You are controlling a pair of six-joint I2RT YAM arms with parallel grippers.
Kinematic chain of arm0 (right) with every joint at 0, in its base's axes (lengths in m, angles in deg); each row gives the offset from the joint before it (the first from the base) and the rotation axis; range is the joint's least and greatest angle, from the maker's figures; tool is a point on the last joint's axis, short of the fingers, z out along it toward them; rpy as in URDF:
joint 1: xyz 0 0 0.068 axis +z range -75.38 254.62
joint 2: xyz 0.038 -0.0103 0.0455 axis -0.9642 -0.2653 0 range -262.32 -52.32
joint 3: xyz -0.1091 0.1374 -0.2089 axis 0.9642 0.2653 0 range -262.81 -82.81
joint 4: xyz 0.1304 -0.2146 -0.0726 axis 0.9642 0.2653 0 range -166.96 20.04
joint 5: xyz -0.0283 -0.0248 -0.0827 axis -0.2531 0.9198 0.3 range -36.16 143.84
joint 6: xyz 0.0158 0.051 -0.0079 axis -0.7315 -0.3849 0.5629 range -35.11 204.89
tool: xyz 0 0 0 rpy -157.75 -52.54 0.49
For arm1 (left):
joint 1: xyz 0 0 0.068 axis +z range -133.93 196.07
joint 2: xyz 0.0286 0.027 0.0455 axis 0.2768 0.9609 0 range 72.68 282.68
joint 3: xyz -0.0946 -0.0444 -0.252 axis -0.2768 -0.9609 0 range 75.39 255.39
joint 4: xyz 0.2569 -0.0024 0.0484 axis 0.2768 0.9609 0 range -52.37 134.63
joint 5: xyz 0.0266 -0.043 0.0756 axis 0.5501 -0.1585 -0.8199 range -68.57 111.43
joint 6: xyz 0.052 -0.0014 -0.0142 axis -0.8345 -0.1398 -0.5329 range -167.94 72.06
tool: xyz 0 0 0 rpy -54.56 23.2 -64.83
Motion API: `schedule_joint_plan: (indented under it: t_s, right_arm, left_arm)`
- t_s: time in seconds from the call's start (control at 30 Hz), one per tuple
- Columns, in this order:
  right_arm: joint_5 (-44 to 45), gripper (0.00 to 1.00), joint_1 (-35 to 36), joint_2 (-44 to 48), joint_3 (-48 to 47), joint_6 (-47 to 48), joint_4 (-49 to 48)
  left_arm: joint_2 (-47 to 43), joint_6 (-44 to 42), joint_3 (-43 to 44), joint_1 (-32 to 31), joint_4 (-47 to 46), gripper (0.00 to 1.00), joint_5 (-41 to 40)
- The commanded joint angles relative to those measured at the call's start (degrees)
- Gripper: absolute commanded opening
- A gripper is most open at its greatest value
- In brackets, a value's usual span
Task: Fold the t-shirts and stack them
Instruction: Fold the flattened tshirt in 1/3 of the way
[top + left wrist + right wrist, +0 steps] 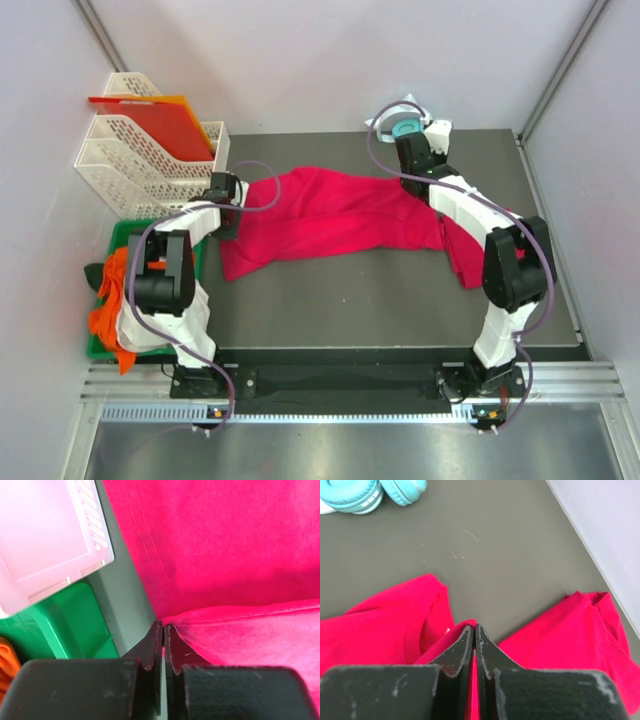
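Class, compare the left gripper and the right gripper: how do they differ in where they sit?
The left gripper pinches the t-shirt at its left end, beside the white tray and green bin. The right gripper pinches its far right part, near a teal round object. Both are shut on the t-shirt.

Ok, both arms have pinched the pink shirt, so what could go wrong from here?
1. The left fingers seem to hold only a thin edge of the t-shirt at their tips, so it may slip out on a pull.
2. The white trays and green bin sit close beside that grip, and a sideways swing could knock them.
3. One end of the shirt lies beneath the right arm and might drag or bunch.
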Motion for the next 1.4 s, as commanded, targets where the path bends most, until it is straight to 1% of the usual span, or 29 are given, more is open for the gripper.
schedule_joint_plan:
  t_s: [0.0,0.03,0.07,0.1,0.13,0.17,0.2,0.27,0.3,0.37,0.4,0.43,0.5,0.57,0.63,0.7,0.8,0.97,1.17,1.37]
  right_arm:
    - [0.0,0.0,-1.1,-3.1,-5.1,1.3,-1.8]
    - [-0.3,0.0,-1.1,-3.3,-5.2,1.3,-1.7]
    - [-0.6,0.0,-1.1,-3.4,-5.6,1.4,-1.7]
    - [-0.7,0.0,-1.1,-3.7,-6.4,1.2,-1.4]
    - [-1.0,0.05,-1.1,-3.8,-7.1,1.1,-1.1]
    - [-1.8,0.14,-1.1,-4.0,-8.1,0.5,0.7]
    - [-1.4,0.26,-0.8,-3.6,-9.4,0.2,1.5]
    - [-2.0,0.42,-0.5,-2.3,-10.0,0.4,2.1]
    - [-2.5,0.51,-0.4,-1.1,-10.6,0.3,2.8]
    - [-2.0,0.58,0.3,0.3,-10.5,0.0,4.4]
    - [-2.2,0.64,0.6,1.9,-9.8,-0.1,4.8]
    - [-2.5,0.65,1.1,2.7,-9.3,-0.5,5.4]
    - [-3.0,0.65,1.9,5.5,-6.6,-2.7,7.3]
    - [-5.6,0.63,3.1,7.5,-3.4,-5.9,8.3]
    - [-7.8,0.59,4.8,9.8,2.6,-8.1,8.0]
    - [-8.9,0.54,6.2,10.4,7.6,-10.9,7.0]
    - [-11.8,0.49,8.4,8.6,10.2,-15.6,8.3]
    - [-13.1,0.47,11.2,5.4,10.9,-18.8,8.9]
    - [-14.1,0.47,11.2,1.0,9.4,-20.2,9.6]
    - [-15.1,0.47,10.5,-4.2,8.2,-22.6,11.5]
  left_arm:
    - [1.1,0.0,2.9,0.3,-1.7,0.0,-0.7]
    - [0.9,0.1,3.1,0.3,-1.5,0.0,-0.8]
    - [0.6,0.1,3.2,0.3,-1.3,0.02,-0.4]
    - [0.2,-0.1,3.3,0.3,-1.3,0.1,-0.3]
    - [-0.3,-0.1,3.4,0.3,-1.2,0.15,0.1]
    - [-2.1,-0.2,3.4,0.4,-1.0,0.24,1.4]
    - [-3.0,-0.3,3.6,0.4,-0.5,0.42,2.1]
    - [-6.7,-0.3,4.1,0.4,0.2,0.55,3.7]
    - [-8.0,-0.2,4.9,0.4,1.4,0.64,4.3]
    - [-11.2,0.2,5.6,0.4,2.6,0.68,5.2]
    - [-12.3,0.4,5.8,0.4,3.2,0.7,6.3]
    - [-14.1,0.4,5.8,0.3,4.4,0.72,6.6]
    - [-15.7,1.4,5.7,0.3,6.0,0.73,9.1]
    - [-18.2,1.0,4.9,0.3,8.2,0.68,13.3]
    - [-19.5,0.9,2.5,0.0,8.7,0.64,19.0]
    - [-19.2,0.9,0.7,-1.2,9.2,0.62,20.1]
    - [-15.8,1.6,1.4,-2.1,11.0,0.6,19.5]
    - [-8.2,3.9,4.3,-2.1,14.5,0.58,19.7]
    - [-4.9,3.5,5.6,-2.5,17.6,0.57,20.4]
    - [-0.5,1.6,7.3,-2.7,21.6,0.55,17.9]
